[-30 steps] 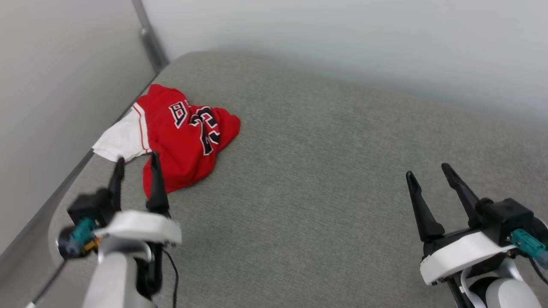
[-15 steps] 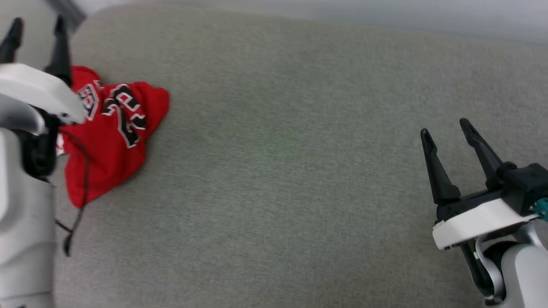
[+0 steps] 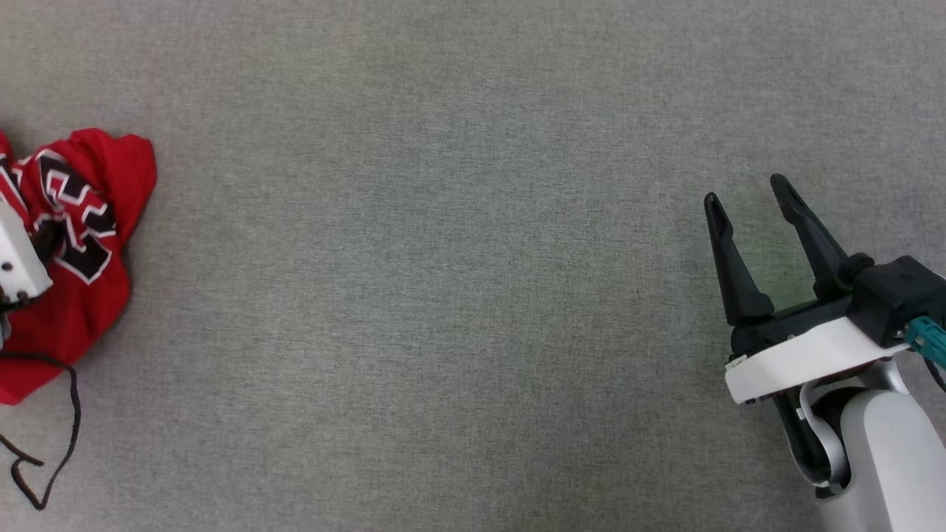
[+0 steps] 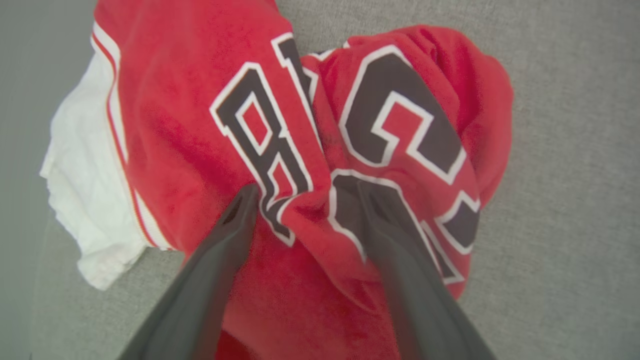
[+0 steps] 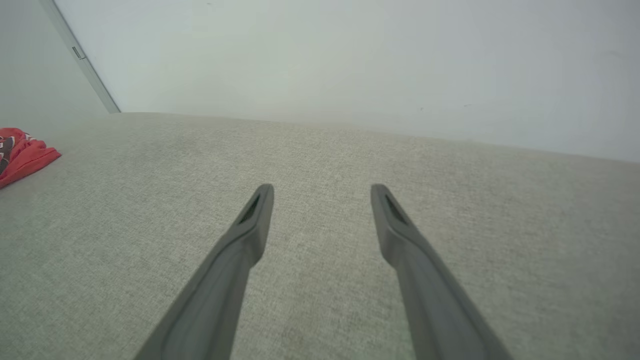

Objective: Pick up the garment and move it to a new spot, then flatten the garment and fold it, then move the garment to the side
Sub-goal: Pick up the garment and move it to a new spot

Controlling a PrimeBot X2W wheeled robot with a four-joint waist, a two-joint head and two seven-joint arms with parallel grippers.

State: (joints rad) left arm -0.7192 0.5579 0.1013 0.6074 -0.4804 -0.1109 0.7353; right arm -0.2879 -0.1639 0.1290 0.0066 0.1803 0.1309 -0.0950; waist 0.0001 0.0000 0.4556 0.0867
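**Two hands spread, left one over the crumpled red garment**

Writing: the garment [image 4: 190,100] carries big black block characters with a white outline. They are creased and folded over each other, so no whole word reads. One in the left wrist view looks like a "B" or "R", and the curved ones next to it could be digits. No brand tag can be made out.

Position: in the left wrist view the left hand [image 4: 307,191] is right over the garment, fingers wide apart. A raised fold with the lettering lies between the fingertips [image 4: 245,200]. Cannot tell if the tips touch the cloth; they are not closed on it.

The right hand [image 3: 746,191] is at the lower right of the head view, fingers also wide apart and gripping nothing, well apart from the garment [image 3: 81,325]. That lies bunched at the far left edge on the grey fabric surface [image 3: 443,295]. In the right wrist view it is a small red patch [image 5: 25,155] far to the left of the fingers.

Look: fuzzy red cloth in a crumpled heap. A white short sleeve [image 4: 85,190] sticks out on one side, with thin red-and-white trim at the seam. A thin black cable [image 3: 70,399] loops on the surface just below the heap.
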